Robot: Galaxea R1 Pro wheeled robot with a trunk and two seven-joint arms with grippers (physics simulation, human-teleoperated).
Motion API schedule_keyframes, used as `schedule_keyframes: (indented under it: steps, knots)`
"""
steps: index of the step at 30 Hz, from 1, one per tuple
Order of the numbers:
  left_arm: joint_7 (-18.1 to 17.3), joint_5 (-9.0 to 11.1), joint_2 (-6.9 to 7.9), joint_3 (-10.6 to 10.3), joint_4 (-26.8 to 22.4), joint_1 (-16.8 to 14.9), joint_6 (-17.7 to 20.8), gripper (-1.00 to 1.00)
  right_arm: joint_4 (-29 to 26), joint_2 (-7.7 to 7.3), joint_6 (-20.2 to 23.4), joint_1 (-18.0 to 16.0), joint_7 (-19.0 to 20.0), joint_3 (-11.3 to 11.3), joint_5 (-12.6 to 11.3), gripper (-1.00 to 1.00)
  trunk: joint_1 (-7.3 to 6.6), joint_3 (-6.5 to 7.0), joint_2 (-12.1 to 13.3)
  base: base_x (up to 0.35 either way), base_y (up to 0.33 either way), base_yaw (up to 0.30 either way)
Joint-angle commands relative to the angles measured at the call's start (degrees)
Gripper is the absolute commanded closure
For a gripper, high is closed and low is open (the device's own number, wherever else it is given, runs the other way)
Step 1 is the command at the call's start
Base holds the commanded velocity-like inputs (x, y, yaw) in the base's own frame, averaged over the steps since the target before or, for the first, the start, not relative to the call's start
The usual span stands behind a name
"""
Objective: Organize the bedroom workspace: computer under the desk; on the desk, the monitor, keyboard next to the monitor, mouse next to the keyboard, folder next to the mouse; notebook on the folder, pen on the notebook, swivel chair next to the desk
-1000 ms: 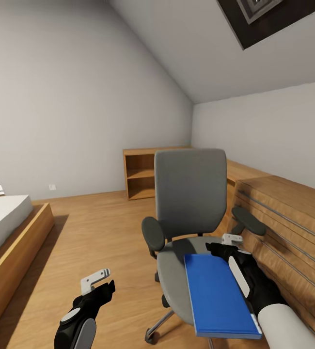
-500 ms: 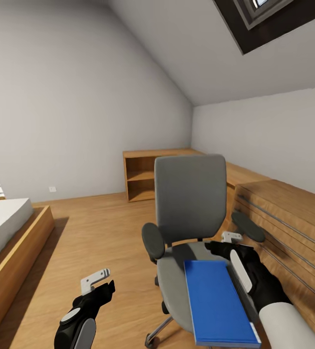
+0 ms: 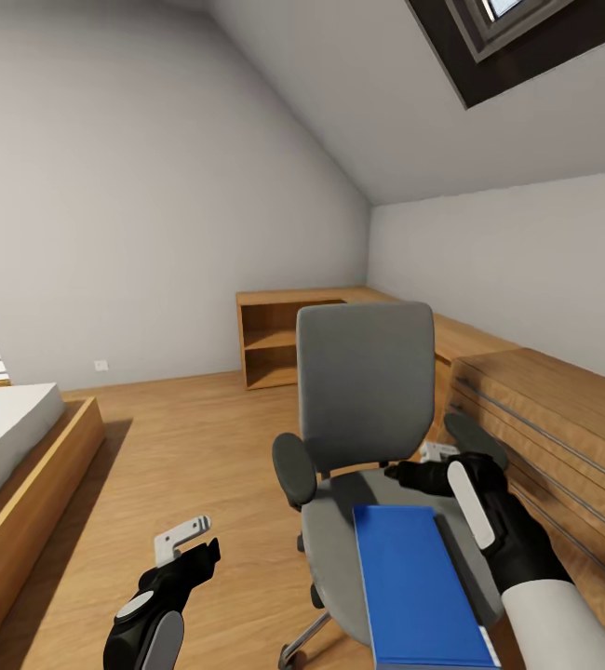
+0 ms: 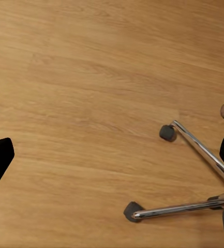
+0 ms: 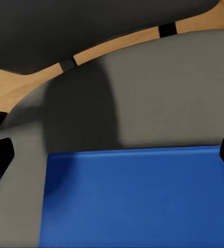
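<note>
Right gripper (image 3: 433, 462): jaws spread, hovering over the chair (image 3: 368, 391) seat just beyond the folder (image 3: 416, 586), which lies flat on that seat; best lowered squarely onto the folder's far edge before pinching, keeping it level.

Black end effectors (image 3: 183, 546) with white finger plates, grey oval wrist patches, white forearm shells.

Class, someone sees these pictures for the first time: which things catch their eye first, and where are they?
The bright blue folder lies flat on the seat of the grey swivel chair in mid-room. The right gripper hangs over the seat beyond the folder; the left gripper hangs above bare wood floor.
</note>
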Motion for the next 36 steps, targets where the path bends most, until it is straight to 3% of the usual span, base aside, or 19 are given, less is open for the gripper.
schedule_keyframes:
  steps: [1, 13, 20, 26, 31, 36]
  knots:
    - [0.6, 0.6, 0.01, -0.1, -0.1, 0.0, 0.1, -1.0, -0.4, -0.03, 0.5, 0.0, -0.3, 0.0, -0.9, -1.0, -0.01, -0.06, 0.0, 0.0, 0.0, 0.0]
    - [0.6, 0.6, 0.01, -0.1, -0.1, 0.0, 0.0, -1.0, -1.1, -0.06, 0.9, 0.0, -0.2, -0.2, -2.3, -1.0, -0.01, -0.06, 0.0, 0.0, 0.0, 0.0]
    - [0.6, 0.6, 0.01, 0.0, -0.1, 0.0, 0.0, -1.0, -1.1, 0.16, 0.9, 0.0, -0.2, -2.0, -2.7, -1.0, -0.01, -0.06, 0.0, 0.0, 0.0, 0.0]
    - [0.6, 0.6, 0.01, 0.0, -0.1, 0.0, 0.0, -1.0, -1.2, 0.14, 0.6, 0.1, -0.2, -2.7, -7.6, -1.0, -0.01, -0.15, 0.0, 0.0, 0.0, -0.072]
    - [0.5, 0.6, 0.01, -0.1, -0.2, 0.0, 0.0, -1.0, -1.1, -0.25, 0.2, 0.1, 0.0, -2.8, -9.4, -1.0, -0.01, -0.15, 0.0, -0.076, 0.043, -0.043]
    - [0.5, 0.6, 0.01, -0.1, -0.2, 0.0, 0.0, -1.0, -1.1, -0.24, 0.2, 0.1, 0.2, -2.8, -9.4, -1.0, -0.01, 0.13, 0.0, -0.264, 0.207, -0.107]
